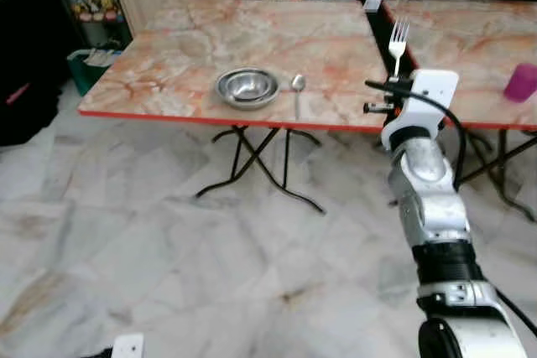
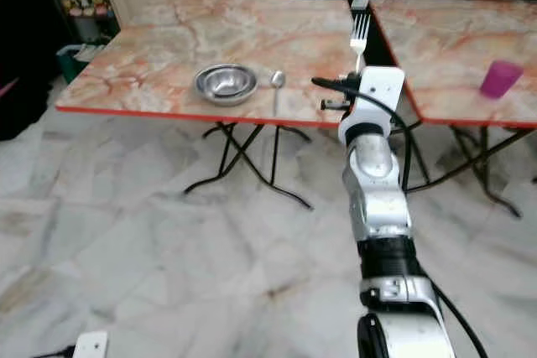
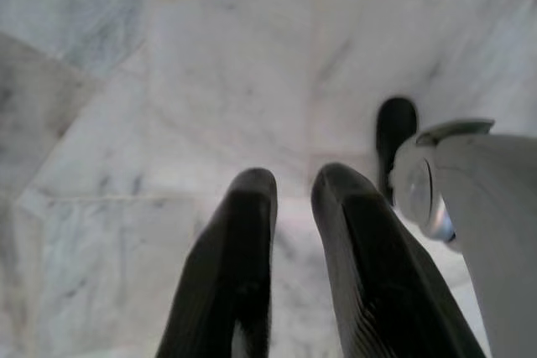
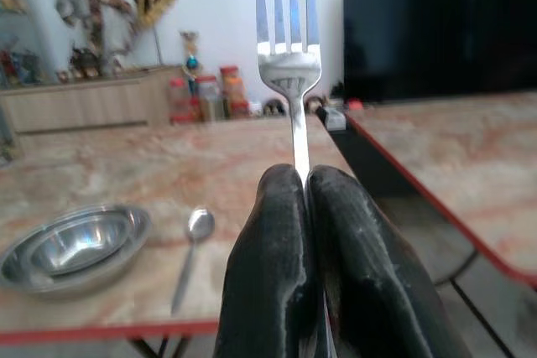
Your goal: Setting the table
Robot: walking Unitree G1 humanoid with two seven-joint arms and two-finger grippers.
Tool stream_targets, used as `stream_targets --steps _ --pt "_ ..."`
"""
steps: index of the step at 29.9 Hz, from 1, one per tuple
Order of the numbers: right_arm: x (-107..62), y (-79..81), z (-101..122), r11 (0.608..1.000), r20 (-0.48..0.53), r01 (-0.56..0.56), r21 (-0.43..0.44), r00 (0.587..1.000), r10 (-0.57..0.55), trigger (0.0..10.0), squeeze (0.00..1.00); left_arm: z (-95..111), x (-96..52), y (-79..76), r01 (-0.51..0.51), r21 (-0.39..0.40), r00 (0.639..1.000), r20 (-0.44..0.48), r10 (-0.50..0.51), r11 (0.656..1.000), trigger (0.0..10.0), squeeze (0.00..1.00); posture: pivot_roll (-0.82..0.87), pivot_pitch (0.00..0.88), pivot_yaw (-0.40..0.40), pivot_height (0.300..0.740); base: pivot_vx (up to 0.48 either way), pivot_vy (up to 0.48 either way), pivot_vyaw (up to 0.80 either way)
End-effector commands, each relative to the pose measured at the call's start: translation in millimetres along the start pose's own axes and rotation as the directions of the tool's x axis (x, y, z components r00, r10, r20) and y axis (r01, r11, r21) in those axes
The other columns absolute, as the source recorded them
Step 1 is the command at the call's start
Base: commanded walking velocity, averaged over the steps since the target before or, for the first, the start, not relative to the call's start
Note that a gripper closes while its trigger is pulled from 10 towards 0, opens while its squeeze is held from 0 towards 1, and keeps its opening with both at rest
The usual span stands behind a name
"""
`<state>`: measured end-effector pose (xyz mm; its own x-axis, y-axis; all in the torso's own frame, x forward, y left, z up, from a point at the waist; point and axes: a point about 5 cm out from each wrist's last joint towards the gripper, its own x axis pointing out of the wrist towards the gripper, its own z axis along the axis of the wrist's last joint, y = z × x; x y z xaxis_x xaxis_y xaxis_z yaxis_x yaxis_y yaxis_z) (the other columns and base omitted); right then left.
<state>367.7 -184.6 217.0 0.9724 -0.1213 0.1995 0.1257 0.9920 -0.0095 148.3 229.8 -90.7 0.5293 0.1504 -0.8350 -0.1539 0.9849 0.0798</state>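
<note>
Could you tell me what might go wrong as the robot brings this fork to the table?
The right end effector pinches the fork high on its thin handle, so it could slip or twist. The spoon and bowl sit near the table's front edge, so a careless placement might knock them off.

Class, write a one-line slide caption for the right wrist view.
Right claw holds a fork upright, tines up, before a marble-topped table with steel bowl and spoon.
</note>
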Motion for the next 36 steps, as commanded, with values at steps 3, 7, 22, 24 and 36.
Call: stream_targets --steps 3,7,22,24,36 --pt "0.6 -3.2 0.4 1.000 -0.008 0.015 0.007 1.000 -0.015 10.0 0.00 -1.7 -0.6 2.7 -0.007 -0.004 1.000 -0.002 0.007 1.000 10.0 0.00 0.01 0.163 0.011 0.736 0.000 0.000 0.00" --pt "0.3 -2.3 -0.4 1.000 -0.012 0.013 0.007 1.000 -0.013 10.0 0.00 -1.2 -0.5 2.7 -0.006 -0.013 1.000 0.001 0.006 1.000 10.0 0.00 0.01 0.167 0.012 0.736 0.000 0.000 0.00" --pt "1.1 -0.8 -1.4 1.000 -0.020 0.011 0.010 1.000 -0.010 10.0 0.00 1.3 0.0 2.8 -0.011 -0.004 1.000 0.006 0.011 1.000 10.0 0.00 0.02 0.172 0.012 0.736 0.017 0.000 0.00" --pt "1.4 -1.0 -0.8 1.000 -0.019 0.011 0.008 1.000 -0.011 10.0 0.00 1.4 0.0 2.7 -0.011 -0.005 1.000 0.007 0.011 1.000 10.0 0.00 0.02 0.171 0.011 0.736 0.000 0.000 0.00" --pt "1.8 -3.8 -1.9 1.000 -0.028 0.015 -0.005 0.999 -0.015 10.0 0.00 1.9 0.2 2.1 -0.010 -0.004 1.000 0.008 0.010 1.000 10.0 0.00 0.01 0.158 0.007 0.736 0.000 0.000 0.00"
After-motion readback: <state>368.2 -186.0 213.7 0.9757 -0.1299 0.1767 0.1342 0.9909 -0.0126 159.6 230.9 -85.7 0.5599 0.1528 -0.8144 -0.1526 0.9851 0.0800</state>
